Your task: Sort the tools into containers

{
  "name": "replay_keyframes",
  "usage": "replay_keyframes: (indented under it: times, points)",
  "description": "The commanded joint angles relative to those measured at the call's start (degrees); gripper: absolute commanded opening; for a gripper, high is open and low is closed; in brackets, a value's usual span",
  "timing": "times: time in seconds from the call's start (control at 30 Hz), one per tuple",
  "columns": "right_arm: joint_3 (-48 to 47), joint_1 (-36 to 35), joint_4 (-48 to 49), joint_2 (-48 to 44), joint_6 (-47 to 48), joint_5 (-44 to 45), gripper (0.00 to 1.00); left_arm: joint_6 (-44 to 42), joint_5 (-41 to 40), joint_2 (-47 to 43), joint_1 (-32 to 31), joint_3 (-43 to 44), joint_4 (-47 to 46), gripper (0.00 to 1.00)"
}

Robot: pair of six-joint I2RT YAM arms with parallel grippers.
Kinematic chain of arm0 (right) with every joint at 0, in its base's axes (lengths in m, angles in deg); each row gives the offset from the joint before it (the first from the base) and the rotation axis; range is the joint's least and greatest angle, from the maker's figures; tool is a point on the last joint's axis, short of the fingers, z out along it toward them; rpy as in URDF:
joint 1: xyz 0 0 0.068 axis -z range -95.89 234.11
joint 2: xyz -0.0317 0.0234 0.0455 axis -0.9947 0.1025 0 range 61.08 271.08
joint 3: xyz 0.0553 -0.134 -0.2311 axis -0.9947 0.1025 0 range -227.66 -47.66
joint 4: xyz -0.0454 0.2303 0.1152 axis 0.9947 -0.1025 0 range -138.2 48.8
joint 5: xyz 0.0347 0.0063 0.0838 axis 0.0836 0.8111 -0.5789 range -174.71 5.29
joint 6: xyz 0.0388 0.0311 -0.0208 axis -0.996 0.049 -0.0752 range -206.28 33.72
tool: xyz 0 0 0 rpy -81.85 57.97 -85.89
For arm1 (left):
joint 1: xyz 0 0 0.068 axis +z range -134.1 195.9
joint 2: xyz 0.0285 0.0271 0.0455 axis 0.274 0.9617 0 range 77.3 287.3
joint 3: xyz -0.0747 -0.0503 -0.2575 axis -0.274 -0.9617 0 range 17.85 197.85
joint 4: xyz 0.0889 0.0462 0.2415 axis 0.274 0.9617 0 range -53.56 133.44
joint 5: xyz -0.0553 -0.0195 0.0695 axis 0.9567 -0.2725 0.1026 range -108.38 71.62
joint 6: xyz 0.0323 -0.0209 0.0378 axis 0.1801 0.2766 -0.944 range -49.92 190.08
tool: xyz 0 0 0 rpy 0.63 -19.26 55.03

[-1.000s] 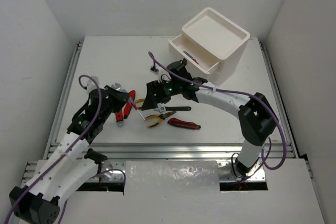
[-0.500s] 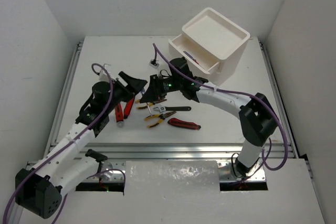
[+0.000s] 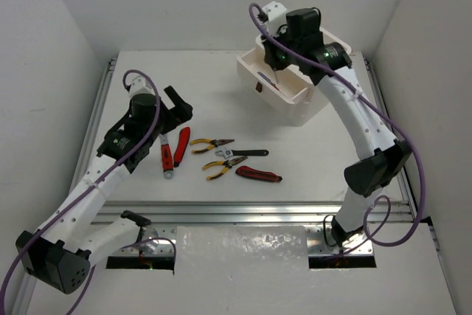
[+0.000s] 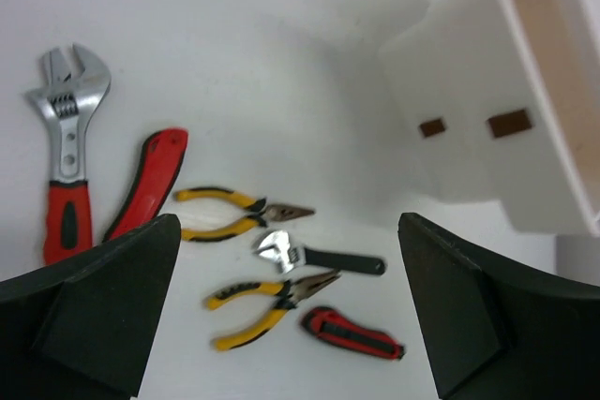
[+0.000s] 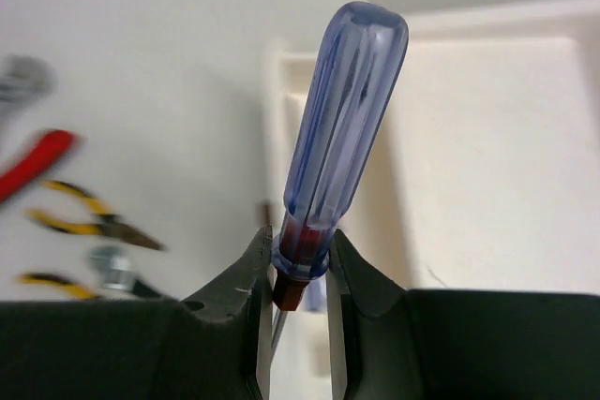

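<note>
My right gripper [image 3: 282,55] hangs over the white container [image 3: 318,51], above its pulled-out drawer [image 3: 289,88]. It is shut on a blue-handled screwdriver [image 5: 343,128], gripped at the red collar with the handle pointing away from the wrist; in the wrist view the right gripper [image 5: 300,259] pinches it. Another screwdriver [image 3: 268,80] lies in the drawer. My left gripper [image 3: 179,102] is open and holds nothing, above the table's left side. On the table lie a red-handled wrench [image 4: 66,175], a red knife [image 4: 150,180], two yellow pliers [image 4: 239,213] [image 4: 267,302], a black-handled wrench [image 4: 319,258] and a second knife [image 4: 352,334].
The container [image 4: 497,128] stands at the back right, two dark tabs on its side. White walls close in the left, back and right. A metal rail [image 3: 243,212] runs along the near edge of the table.
The two grippers met over the tools; the right one shut on the screwdriver and carried it up to the container. The left gripper opened and rose a little.
</note>
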Motion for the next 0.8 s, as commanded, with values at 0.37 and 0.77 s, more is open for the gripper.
replay_keyframes:
  times: [0.37, 0.77]
  points:
    - [-1.8, 3.6, -0.4, 10.5, 22.3, 16.6, 0.54, -10.3, 5.7, -0.7, -0.1, -0.1, 6.1, 1.00]
    - [8.5, -5.4, 9.0, 0.5, 12.5, 14.8, 0.38, -12.5, 1.8, -4.6, 0.0, -3.3, 7.2, 1.00]
